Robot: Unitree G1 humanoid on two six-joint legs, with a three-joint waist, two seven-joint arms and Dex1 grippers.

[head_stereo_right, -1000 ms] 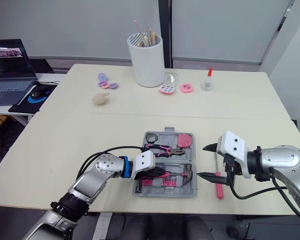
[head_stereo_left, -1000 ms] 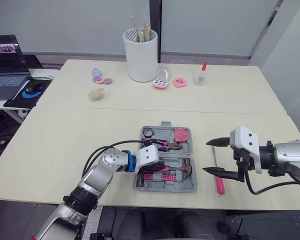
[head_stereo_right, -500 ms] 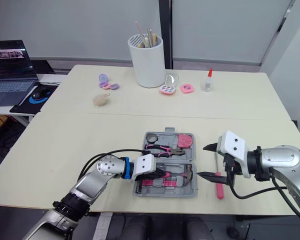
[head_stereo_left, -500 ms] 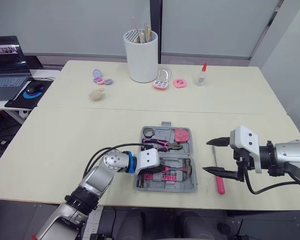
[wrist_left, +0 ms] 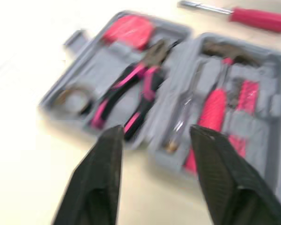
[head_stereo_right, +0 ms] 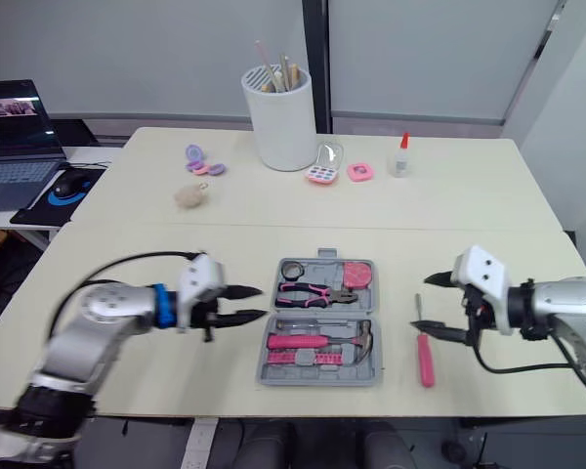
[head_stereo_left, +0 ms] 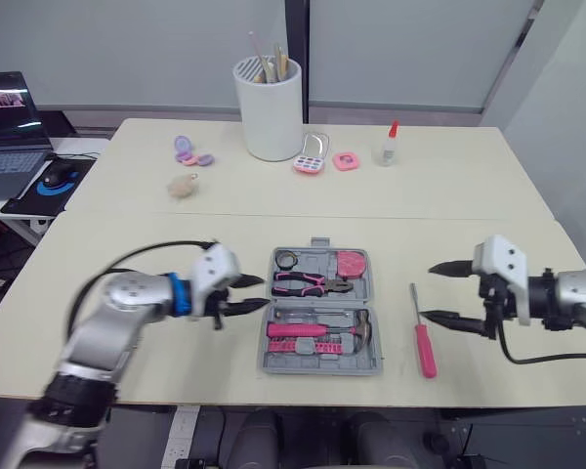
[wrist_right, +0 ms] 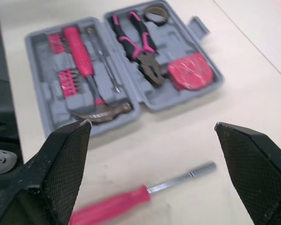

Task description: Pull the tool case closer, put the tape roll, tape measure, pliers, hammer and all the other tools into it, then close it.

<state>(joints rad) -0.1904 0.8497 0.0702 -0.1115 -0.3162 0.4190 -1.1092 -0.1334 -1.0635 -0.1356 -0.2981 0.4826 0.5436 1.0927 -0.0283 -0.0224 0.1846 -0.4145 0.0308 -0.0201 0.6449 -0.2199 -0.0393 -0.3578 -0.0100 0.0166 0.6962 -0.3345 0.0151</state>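
Cream table [head_stereo_left: 127,244] before grey wall panels, laptop [head_stereo_left: 5,127] and mouse [head_stereo_left: 54,179] on a side desk at far left.

Along the far side of the table: white brush pot [head_stereo_left: 270,107], purple compact [head_stereo_left: 188,151], fluffy ball [head_stereo_left: 183,186], make-up palette [head_stereo_left: 311,156], pink compact [head_stereo_left: 346,161], glue bottle [head_stereo_left: 388,145].

Grey tool case [head_stereo_left: 322,369]: near the table's front edge, centred, lying flat and open, both halves facing up.
- Far half: tape roll [head_stereo_left: 290,259] at its left end, pink-and-black pliers [head_stereo_left: 308,283] across the middle, pink tape measure [head_stereo_left: 350,264] at its right end.
- Near half: pink-handled hammer [head_stereo_left: 317,327] laid lengthwise with head to the right, pink bit holders [head_stereo_left: 313,344] just beside it on the near side.

Red-handled screwdriver [head_stereo_left: 422,337]: outside the case, flat on the table just right of it, metal shaft pointing away, handle toward the front edge.

Left gripper [head_stereo_left: 265,294]: forearm reaching in from the left, elbow bent, black fingers pointing right at the case's left edge, tips just beside it, contact not discernible; fingers parted, nothing between them. Seen from the left wrist, both fingers [wrist_left: 103,178] apart with the open case beyond.

Right gripper [head_stereo_left: 427,291]: forearm level, entering from the right edge, fingers pointing left, spread wide and empty, tips just right of the screwdriver. Seen from the right wrist, screwdriver lying between the spread fingers [wrist_right: 61,164], case further off.
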